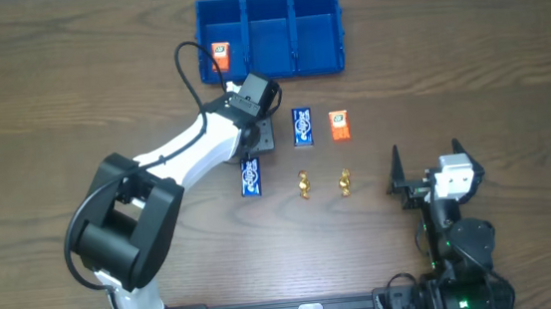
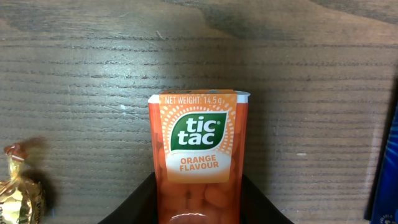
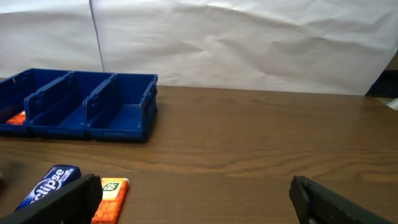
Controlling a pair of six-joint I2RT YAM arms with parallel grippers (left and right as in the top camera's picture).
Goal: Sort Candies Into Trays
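The left jaws clamp an orange candy box (image 2: 199, 155) by one end, over the tabletop (image 2: 298, 112) — a gold-wrapped candy (image 2: 22, 190) lies to one side of them, a blue pack (image 2: 387, 168) to the other. The right jaws stand wide apart, holding nothing — a second orange box (image 3: 112, 191) just beside one finger, the blue tray (image 3: 150, 106) well beyond.

the left arm is standing extended up the surface, its pincer (image 1: 257, 141) pointing down and clamping an orange candy box (image 2: 198, 143). the right arm is sitting folded, its pincer (image 1: 427, 168) gaping wide.
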